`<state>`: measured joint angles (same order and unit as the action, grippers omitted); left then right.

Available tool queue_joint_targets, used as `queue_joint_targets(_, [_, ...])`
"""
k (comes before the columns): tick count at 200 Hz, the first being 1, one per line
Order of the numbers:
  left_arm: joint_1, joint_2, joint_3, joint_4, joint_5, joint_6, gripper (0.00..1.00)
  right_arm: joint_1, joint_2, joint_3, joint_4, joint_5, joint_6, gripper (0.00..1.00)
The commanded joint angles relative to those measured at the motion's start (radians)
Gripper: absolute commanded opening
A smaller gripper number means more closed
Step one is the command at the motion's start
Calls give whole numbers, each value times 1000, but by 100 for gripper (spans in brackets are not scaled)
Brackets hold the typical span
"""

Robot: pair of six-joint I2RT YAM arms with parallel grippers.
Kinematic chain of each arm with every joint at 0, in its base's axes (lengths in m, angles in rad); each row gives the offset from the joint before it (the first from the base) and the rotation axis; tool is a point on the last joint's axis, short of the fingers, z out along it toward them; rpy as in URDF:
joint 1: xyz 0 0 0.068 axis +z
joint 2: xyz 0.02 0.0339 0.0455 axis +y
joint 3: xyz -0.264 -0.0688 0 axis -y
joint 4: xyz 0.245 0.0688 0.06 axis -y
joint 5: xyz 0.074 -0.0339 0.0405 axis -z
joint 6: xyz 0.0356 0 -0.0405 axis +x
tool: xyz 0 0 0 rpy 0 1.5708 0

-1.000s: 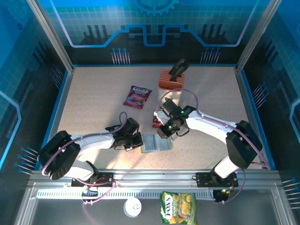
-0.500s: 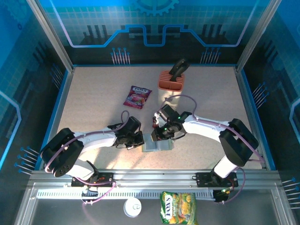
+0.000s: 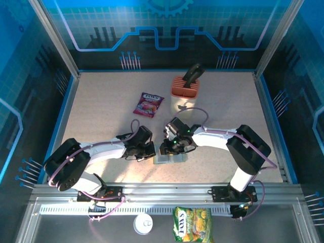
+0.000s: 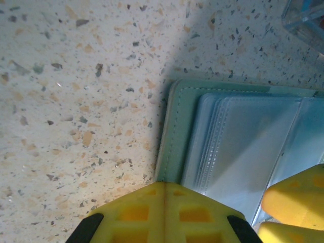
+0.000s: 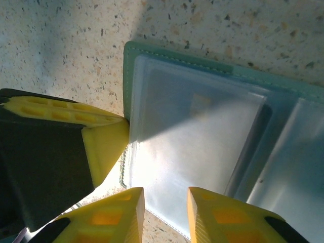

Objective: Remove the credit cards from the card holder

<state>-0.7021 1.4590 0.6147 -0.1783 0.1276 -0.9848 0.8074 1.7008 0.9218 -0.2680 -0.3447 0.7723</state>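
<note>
Right hand (image 5: 164, 200) parted, card holder (image 5: 202, 116) open flat, lengthwise left-right

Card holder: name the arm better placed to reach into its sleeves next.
Right. The right gripper hangs at the open card holder's clear sleeves, jaws slightly apart; the left gripper is shut, apparently pinning the holder's edge.

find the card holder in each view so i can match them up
top external: card holder just below centre
left wrist: card holder in the right half, lying open
right wrist: card holder centre and right, lying open
shared landmark: yellow left pincer at the holder's green edge
</note>
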Motion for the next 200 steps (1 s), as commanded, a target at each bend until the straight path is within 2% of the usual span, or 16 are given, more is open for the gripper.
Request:
queue_joint_targets(1, [7, 1, -1, -28, 1, 23, 0, 20, 17, 2, 13, 10, 26, 29])
queue_joint_targets(119, [6, -34, -21, -38, -19, 17, 0, 17, -5, 7, -103, 105, -15, 32])
queue_joint_targets(200, [7, -53, -10, -46, -32, 18, 0, -8, -21, -26, -95, 84, -34, 32])
